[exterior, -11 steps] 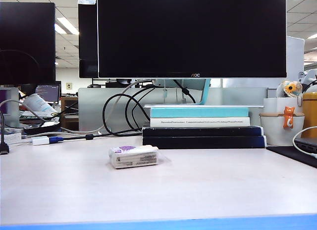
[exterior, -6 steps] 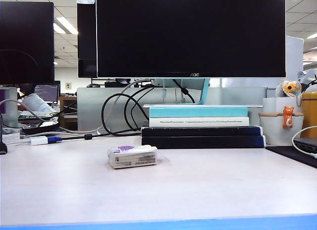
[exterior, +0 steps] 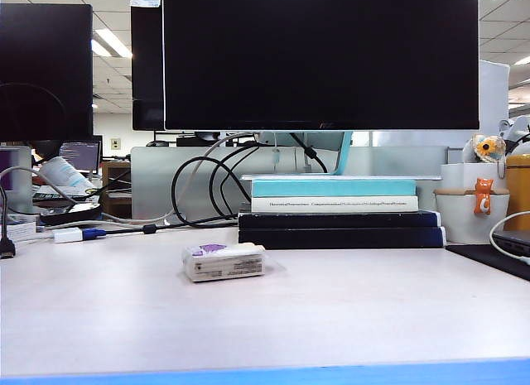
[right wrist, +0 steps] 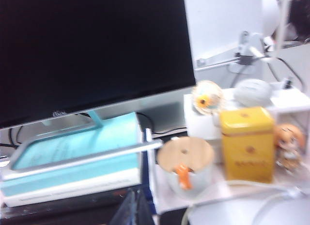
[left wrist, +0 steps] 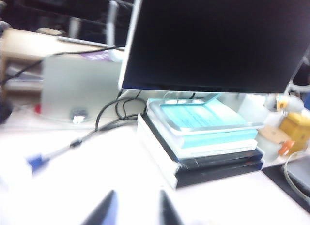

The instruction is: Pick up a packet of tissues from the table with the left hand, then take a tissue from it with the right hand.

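Left hand (left wrist: 137, 211), a black two-finger gripper seen only in its wrist view, shows blurred fingertips parted over the pale whitish table (exterior: 331, 310), grasping nothing. Left of centre in the exterior view, the small white soft-plastic packet of tissues (exterior: 224, 262) with a purple patch lies flat. Right hand (right wrist: 134, 210) is clenched shut, empty, before the teal-topped book stack (right wrist: 72, 172).

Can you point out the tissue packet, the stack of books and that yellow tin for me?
packet of tissues (exterior: 224, 262): exterior view, on its printed side.
stack of books (exterior: 335, 206): exterior view, on the white book's spine.
yellow tin (right wrist: 247, 145): right wrist view, on its front face.
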Motion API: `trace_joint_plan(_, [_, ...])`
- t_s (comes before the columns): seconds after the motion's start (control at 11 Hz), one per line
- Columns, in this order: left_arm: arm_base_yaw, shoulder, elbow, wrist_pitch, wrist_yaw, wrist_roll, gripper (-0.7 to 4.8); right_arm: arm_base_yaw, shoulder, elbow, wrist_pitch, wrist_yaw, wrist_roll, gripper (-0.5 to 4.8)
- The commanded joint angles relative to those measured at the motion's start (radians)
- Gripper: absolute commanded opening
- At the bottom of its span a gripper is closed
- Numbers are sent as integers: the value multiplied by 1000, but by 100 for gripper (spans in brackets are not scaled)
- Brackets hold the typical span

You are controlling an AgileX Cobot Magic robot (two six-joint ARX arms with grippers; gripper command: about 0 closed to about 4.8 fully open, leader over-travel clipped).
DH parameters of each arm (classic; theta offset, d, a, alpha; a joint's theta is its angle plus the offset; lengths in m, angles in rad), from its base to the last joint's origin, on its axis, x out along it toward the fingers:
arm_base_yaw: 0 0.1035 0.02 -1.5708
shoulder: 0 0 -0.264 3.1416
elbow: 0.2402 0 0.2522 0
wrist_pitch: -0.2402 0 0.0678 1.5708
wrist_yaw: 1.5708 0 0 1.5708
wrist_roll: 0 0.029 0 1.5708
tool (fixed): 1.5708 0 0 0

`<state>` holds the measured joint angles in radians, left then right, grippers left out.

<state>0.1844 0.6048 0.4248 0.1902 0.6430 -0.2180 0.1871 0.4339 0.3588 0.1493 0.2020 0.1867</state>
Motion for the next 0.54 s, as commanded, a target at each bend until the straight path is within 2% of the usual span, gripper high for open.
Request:
trace_joint_plan(0.09, [-1, 187, 89, 128, 137, 140, 91, 0, 155, 111, 2, -118, 4, -6])
trace_joint_plan(0.18, [-2, 259, 111, 159, 206, 185, 95, 1, 217, 153, -14, -185, 3, -6])
trace_joint_plan(0.27, [-2, 320, 113, 208, 270, 219, 159, 0, 263, 183, -36, -221, 2, -6])
trace_joint_plan(0.36, [-9, 368, 114, 236, 314, 253, 337, 0, 308, 208, -58, -232, -1, -6])
trace_joint_plan(0.45, [-34, 419, 114, 248, 320, 308, 479, 0, 346, 224, -73, -232, -5, -6])
trace_joint_plan(0.54, [-58, 452, 114, 254, 319, 362, 479, 0, 363, 229, -77, -232, -5, -6])
